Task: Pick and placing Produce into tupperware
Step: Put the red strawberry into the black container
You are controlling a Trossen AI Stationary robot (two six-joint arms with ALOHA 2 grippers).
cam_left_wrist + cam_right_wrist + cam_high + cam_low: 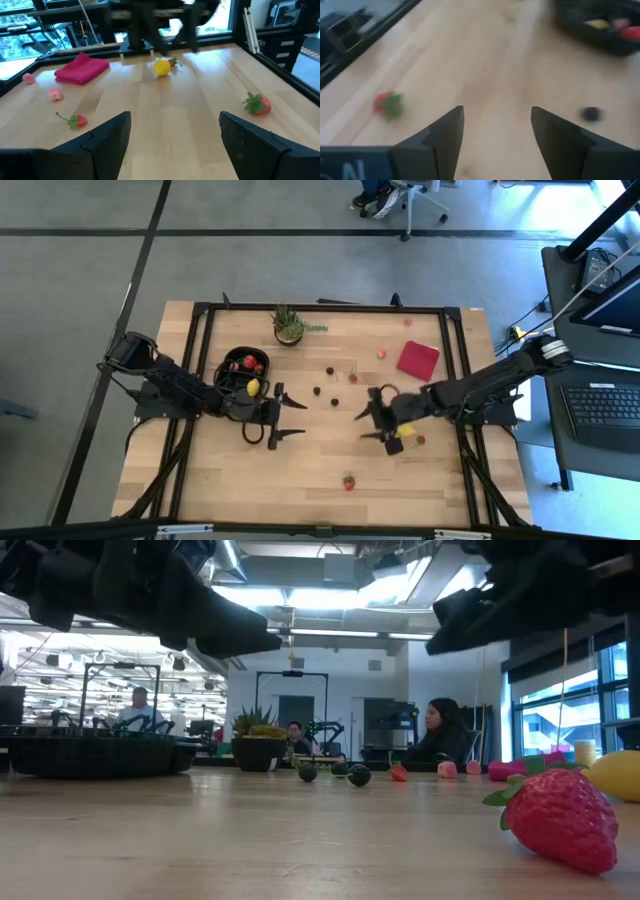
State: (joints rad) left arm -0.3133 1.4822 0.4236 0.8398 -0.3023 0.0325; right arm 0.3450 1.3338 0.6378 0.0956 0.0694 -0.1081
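The black tupperware [232, 361] sits left of the table's centre and holds red strawberries and a yellow lemon piece [253, 387]. My left gripper [292, 414] hovers open just right of it, empty, and points toward the table's right. My right gripper [368, 423] is open too and empty, facing the left one across the middle. A lemon piece [405, 430] and a small strawberry [420, 440] lie under the right arm. Another strawberry [349, 481] rests near the near edge. Dark berries [317, 391] and pinkish pieces [381, 354] lie scattered toward the far side.
A small potted plant [289, 327] stands by the far edge. A flat red square [417, 360] lies at far right. A black frame [330, 307] runs around the table. In the low view the near strawberry [560, 815] looms large. People sit in the room beyond.
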